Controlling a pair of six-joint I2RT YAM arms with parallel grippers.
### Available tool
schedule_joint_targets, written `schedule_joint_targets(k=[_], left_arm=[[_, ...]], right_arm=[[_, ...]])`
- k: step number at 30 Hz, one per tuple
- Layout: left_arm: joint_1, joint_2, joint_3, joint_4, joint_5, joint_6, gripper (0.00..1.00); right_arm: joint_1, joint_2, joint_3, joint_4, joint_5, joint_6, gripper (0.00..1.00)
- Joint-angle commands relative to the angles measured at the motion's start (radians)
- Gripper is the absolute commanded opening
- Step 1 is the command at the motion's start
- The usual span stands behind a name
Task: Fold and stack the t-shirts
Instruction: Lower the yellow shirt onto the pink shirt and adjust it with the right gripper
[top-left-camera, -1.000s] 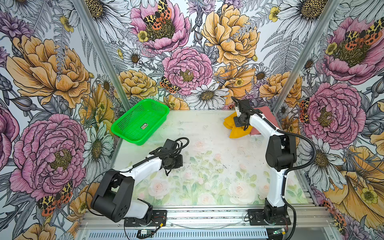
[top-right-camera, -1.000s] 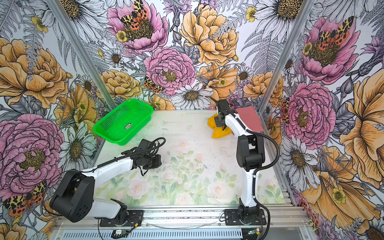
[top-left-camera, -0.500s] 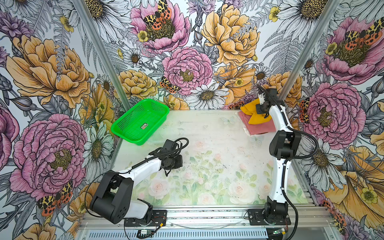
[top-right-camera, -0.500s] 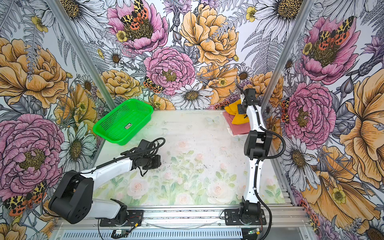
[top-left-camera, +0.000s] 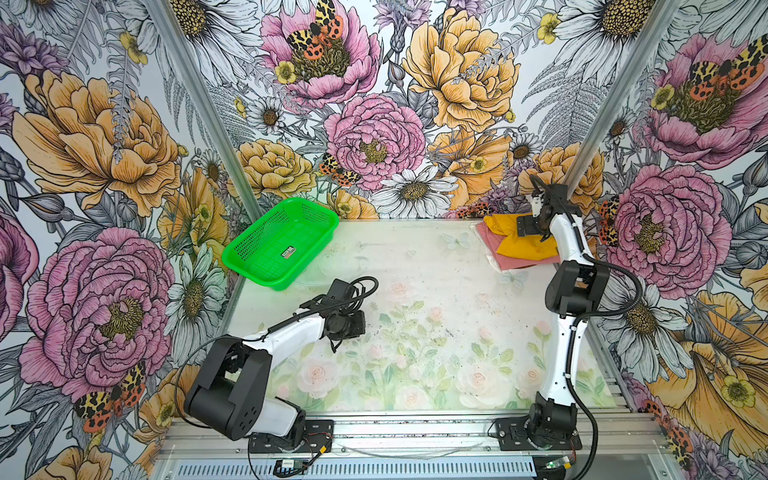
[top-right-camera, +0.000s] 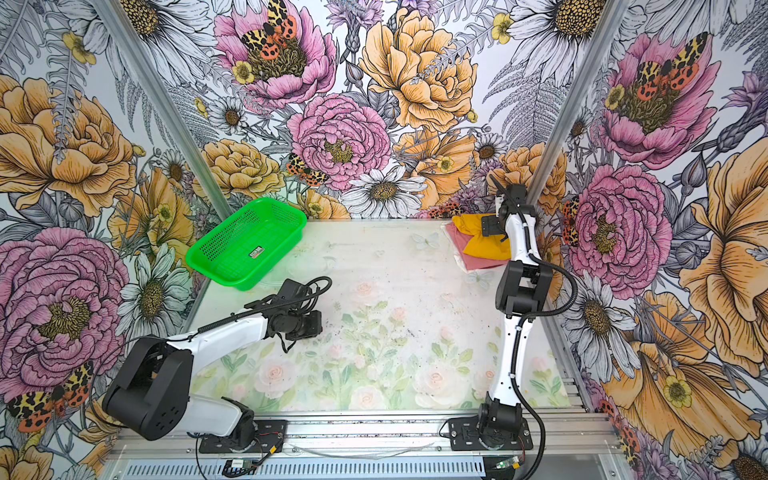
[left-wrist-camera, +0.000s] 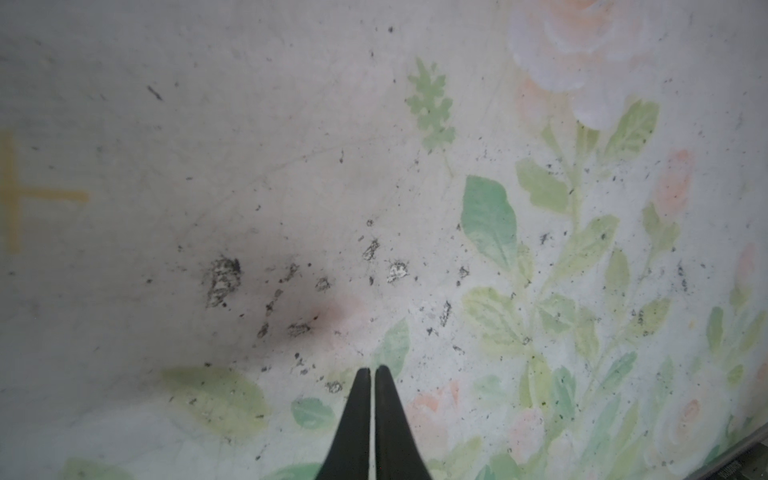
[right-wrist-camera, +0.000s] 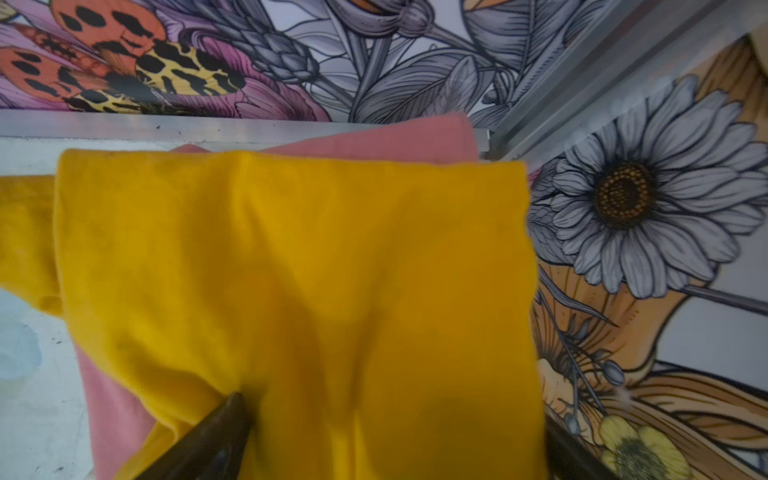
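Moved: yellow shirt (top-left-camera: 521, 247), carried by the right arm along the back of the table (top-left-camera: 415, 291), further from the basket (top-left-camera: 270, 249); its fingers have since spread.
Yellow shirt: folded, lying on the pink shirt (top-left-camera: 515, 262), well apart from the basket, in the opposite back corner.
Pink shirt: flat beneath, its edges showing around the yellow.
Right gripper (right-wrist-camera: 395, 411): over the yellow shirt, fingers wide apart, holding nothing.
Left gripper (left-wrist-camera: 372, 370): near the basket, on its front side, fingers pressed together, empty, above bare table.
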Motion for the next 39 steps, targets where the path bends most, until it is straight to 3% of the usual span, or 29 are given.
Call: schedule_joint_targets(k=[1,6,11,16,20,23,34,39], left_arm=[[0.009,0.015,0.031,0.005,-0.004,0.021,0.09],[0.009,0.031,0.032,0.019,-0.001,0.021,0.09],[0.009,0.041,0.026,0.040,0.013,0.022,0.10],[0.009,0.058,0.018,0.080,0.036,0.018,0.10],[0.009,0.053,0.005,0.106,0.046,0.011,0.11],[0.015,0.032,-0.013,0.120,0.046,0.007,0.11],[0.055,-0.018,-0.069,0.164,0.075,0.003,0.11],[0.061,-0.026,-0.069,0.170,0.082,0.004,0.12]], right_arm=[[-0.013,-0.129,0.039,0.002,-0.007,0.044,0.99],[-0.012,-0.248,-0.069,-0.038,0.001,0.105,1.00],[0.003,-0.371,-0.278,-0.055,-0.090,0.212,0.96],[0.112,-0.384,-0.387,-0.065,0.019,0.313,0.88],[0.155,-0.310,-0.373,-0.063,0.052,0.457,0.74],[0.177,-0.245,-0.339,-0.062,0.052,0.516,0.69],[0.221,-0.108,-0.239,-0.078,0.168,0.630,0.50],[0.226,-0.063,-0.213,-0.099,0.187,0.646,0.26]])
